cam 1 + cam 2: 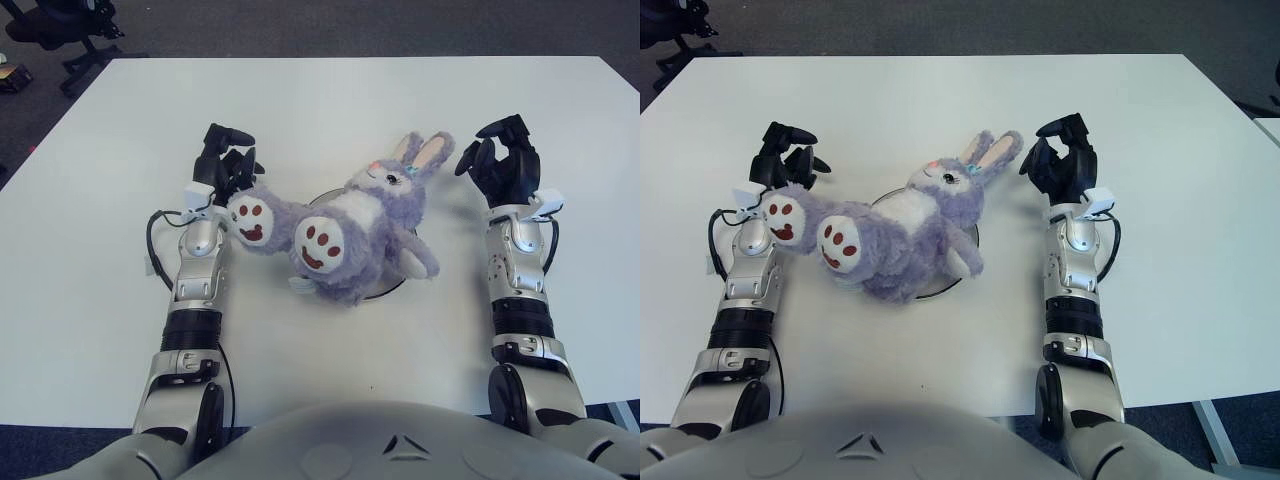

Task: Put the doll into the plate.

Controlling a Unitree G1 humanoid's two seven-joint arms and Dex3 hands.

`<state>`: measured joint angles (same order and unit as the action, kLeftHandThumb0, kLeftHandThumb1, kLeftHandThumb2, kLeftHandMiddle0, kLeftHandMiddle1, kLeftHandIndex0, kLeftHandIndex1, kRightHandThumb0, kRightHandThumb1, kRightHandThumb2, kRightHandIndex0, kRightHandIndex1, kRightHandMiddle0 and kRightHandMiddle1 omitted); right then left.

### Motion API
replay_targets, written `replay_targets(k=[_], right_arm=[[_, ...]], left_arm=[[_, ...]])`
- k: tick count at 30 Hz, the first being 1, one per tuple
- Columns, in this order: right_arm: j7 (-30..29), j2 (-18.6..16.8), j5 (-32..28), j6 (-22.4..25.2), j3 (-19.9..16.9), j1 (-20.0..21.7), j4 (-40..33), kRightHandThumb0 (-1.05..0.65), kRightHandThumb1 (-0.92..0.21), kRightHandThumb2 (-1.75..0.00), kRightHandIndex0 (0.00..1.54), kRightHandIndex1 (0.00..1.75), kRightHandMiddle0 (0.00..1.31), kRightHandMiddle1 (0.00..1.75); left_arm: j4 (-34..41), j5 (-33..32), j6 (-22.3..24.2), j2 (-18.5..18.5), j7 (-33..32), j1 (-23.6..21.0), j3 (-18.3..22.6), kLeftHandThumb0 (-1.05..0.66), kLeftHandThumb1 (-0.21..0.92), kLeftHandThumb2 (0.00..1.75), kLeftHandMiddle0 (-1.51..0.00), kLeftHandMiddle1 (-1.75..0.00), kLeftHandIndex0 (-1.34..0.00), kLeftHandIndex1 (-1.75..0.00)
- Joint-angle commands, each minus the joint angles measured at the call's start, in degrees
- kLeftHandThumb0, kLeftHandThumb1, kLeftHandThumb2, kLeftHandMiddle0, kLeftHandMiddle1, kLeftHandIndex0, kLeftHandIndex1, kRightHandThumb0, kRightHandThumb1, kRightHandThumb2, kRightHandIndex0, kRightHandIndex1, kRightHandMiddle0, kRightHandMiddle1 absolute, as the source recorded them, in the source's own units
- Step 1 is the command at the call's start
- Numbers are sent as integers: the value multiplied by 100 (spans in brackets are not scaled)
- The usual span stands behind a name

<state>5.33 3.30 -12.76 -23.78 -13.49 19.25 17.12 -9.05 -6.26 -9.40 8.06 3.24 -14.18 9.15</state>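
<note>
White tabletop (330, 110) in a room with dark carpet and an office chair (60, 25) at the far left corner. Purple stuffed bunny (350, 235) on its back across a round plate (395, 285), belly over the middle, plate mostly hidden. Head and pink-lined ears toward the right hand (503, 165), two feet with red paw prints hanging out past the rim toward the left hand (228, 165).

Left hand just beside the nearer foot, fingers curled, maybe touching the fur; hard to tell whether gripping or not. Right hand near the ears but apart, fingers bent loosely, holding nothing.

Could still go wrong: too big for the plate, so heavy legs could tip it off the rim. Could catch fur on the left fingers and drag the bunny out when pulling away. Could slide the plate too.
</note>
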Motion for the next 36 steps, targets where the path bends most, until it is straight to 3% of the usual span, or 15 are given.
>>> replay_targets(k=[1, 12, 36], right_arm=[[-22, -95, -4, -353, -12, 51, 75, -36, -82, -65, 99, 175, 27, 175], [-37, -143, 55, -754, 5, 110, 276, -36, -83, -63, 100, 175, 26, 175], [-219, -33, 293, -763, -44, -110, 134, -36, -82, -65, 99, 175, 27, 175]], left_arm=[[65, -79, 121, 101, 110, -1, 56, -35, 92, 44, -64, -162, -28, -167], [171, -135, 313, 179, 199, -11, 111, -35, 92, 45, -62, -161, -28, -167], [312, -314, 600, 206, 256, -186, 124, -35, 92, 45, -58, -169, -27, -168]])
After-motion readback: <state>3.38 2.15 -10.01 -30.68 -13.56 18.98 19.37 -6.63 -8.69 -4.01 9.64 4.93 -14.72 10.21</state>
